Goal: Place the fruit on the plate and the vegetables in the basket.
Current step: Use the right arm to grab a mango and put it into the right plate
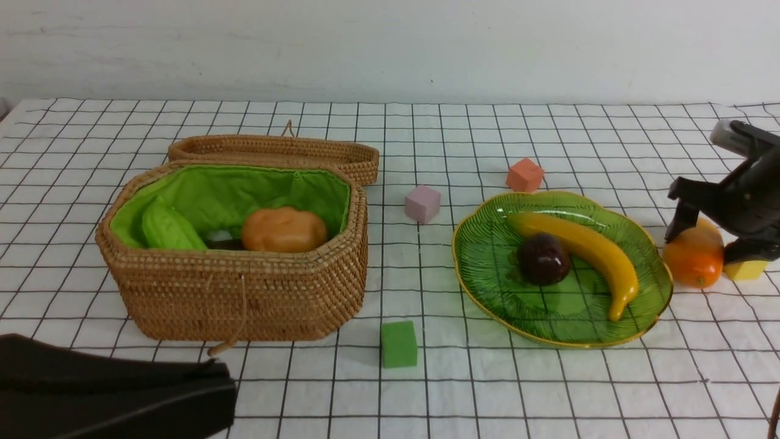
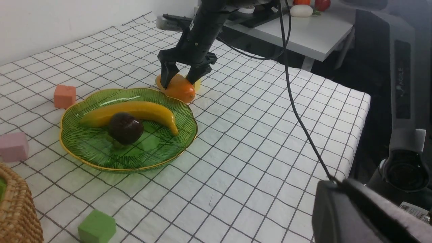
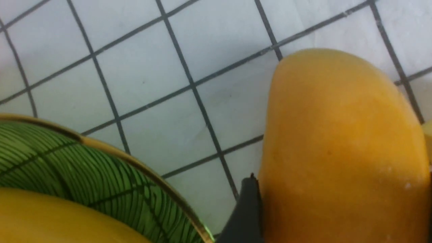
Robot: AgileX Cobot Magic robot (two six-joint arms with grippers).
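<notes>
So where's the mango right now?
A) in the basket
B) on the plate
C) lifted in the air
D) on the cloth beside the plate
D: the mango lies on the cloth just outside the plate rim, with the right pincer astride it, while the plate holds only the banana and mangosteen.

A table under a white gridded cloth (image 1: pixel 548 390) is being occupied by a basket (image 1: pixel 244 292) at left, a plate (image 1: pixel 487 292) at right, a mango (image 1: pixel 694 259) at far right beside a yellow cube (image 1: pixel 744 269), and pink (image 1: pixel 422 203), orange (image 1: pixel 524 175) and green (image 1: pixel 398 344) cubes around the centre.
</notes>
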